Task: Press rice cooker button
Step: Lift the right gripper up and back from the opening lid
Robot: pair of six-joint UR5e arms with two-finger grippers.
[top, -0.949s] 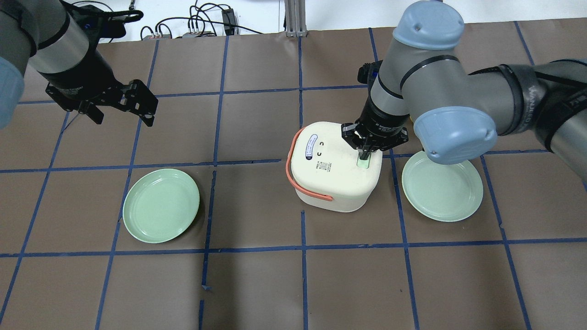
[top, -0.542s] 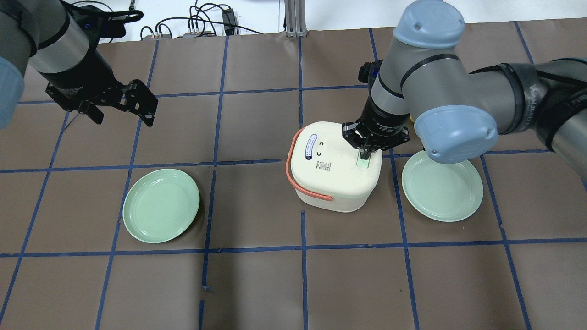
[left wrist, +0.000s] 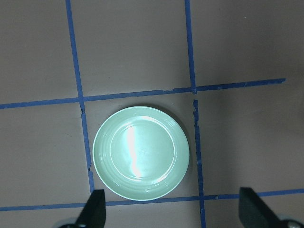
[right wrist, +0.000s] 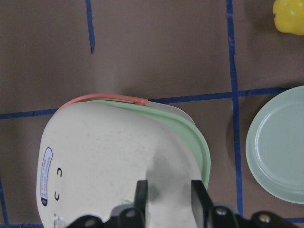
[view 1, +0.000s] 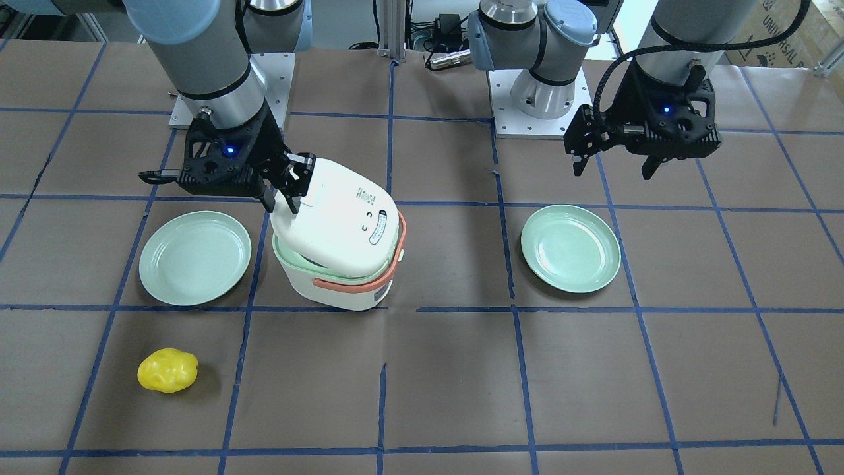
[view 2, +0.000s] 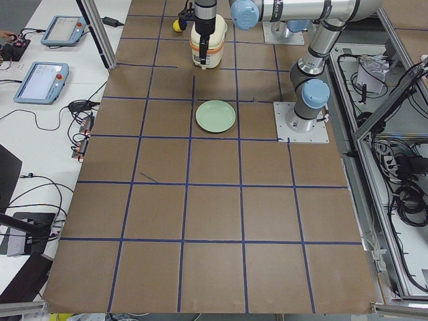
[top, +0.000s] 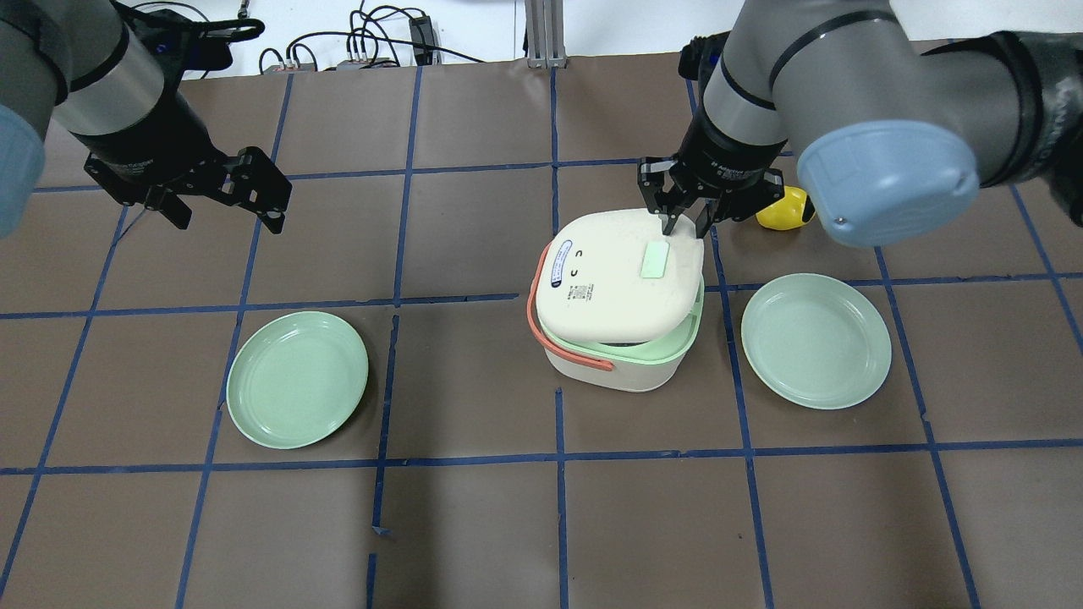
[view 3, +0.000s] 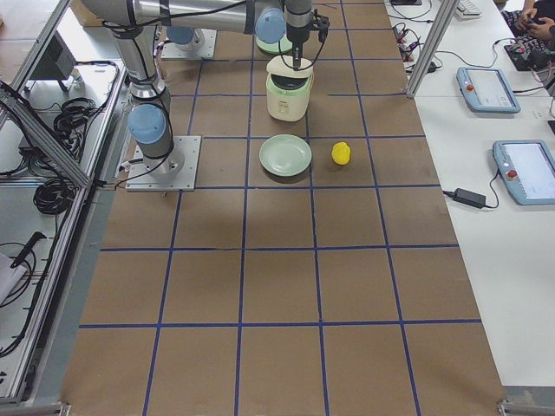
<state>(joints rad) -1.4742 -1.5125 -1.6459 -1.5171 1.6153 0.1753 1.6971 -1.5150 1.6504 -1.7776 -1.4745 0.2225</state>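
The white rice cooker (top: 618,288) stands mid-table with its lid sprung up and tilted, showing the pale green rim (top: 689,334) and the coral handle (top: 531,304). The green button (top: 654,258) lies bare on the lid. My right gripper (top: 684,225) hovers over the lid's far edge, off the button, jaws a little apart and empty; it also shows in the front view (view 1: 282,198) and the right wrist view (right wrist: 170,190). My left gripper (top: 228,218) hangs open and empty over the table at far left. The cooker also shows in the front view (view 1: 343,218).
A green plate (top: 296,378) lies left of the cooker, below my left gripper, and another (top: 816,340) lies right of it. A yellow lumpy object (top: 783,211) sits behind the right plate, close to my right wrist. Cables lie past the far edge.
The cooker lid has popped up and tilted open. My right gripper has lifted off the button and drawn back toward the far edge. The left arm has not moved.
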